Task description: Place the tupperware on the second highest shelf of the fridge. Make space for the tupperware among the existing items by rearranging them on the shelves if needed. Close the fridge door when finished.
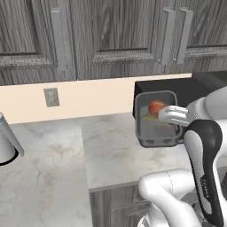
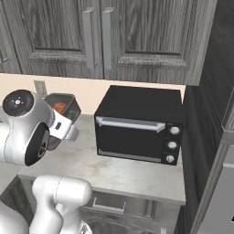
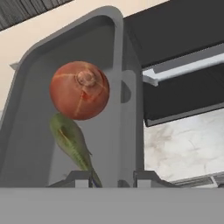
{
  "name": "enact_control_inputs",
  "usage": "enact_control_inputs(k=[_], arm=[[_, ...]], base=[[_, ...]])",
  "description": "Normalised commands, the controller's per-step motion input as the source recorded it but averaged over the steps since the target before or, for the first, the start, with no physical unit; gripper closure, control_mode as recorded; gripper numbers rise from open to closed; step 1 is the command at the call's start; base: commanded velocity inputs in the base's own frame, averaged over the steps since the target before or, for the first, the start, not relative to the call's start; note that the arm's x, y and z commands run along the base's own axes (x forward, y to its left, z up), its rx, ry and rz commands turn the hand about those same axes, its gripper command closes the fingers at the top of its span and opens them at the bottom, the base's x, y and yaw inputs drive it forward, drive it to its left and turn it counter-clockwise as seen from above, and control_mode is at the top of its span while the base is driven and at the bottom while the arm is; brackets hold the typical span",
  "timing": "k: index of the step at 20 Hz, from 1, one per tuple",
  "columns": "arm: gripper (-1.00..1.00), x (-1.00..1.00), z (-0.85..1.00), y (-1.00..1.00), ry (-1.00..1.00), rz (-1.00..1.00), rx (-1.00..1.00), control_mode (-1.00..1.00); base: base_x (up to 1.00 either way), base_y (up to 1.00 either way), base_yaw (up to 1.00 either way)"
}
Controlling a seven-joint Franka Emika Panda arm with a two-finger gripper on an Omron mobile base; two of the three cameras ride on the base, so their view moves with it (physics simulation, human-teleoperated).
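The hand is clamped on the side wall of the tub, one finger inside and one outside, as the hand view shows with the wall running up between the two tips. The tub is held tilted, its open face turned toward the base cameras, off the desk, just in front of the black oven at its left end. Inside lie a red round fruit and a green strip beneath it. Grey wood cabinets hang above, and a wall socket sits on the beige wall to the left
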Motion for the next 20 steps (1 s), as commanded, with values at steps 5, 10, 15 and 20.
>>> enact_control_inputs(k=[5,10,15,20], arm=[[1.00,-0.08,0.02,-0.02,-0.02,0.03,0.01,1.00],[1.00,0.00,0.00,0.00,0.00,0.00,0.00,1.00],[1.00,0.00,0.00,0.00,0.00,0.00,0.00,1.00],[1.00,0.00,0.00,0.00,0.00,0.00,0.00,1.00]], base=[[-0.56,0.00,0.09],[-0.78,-0.03,-0.09],[-0.78,-0.27,-0.51],[-0.31,-0.77,-0.53]])
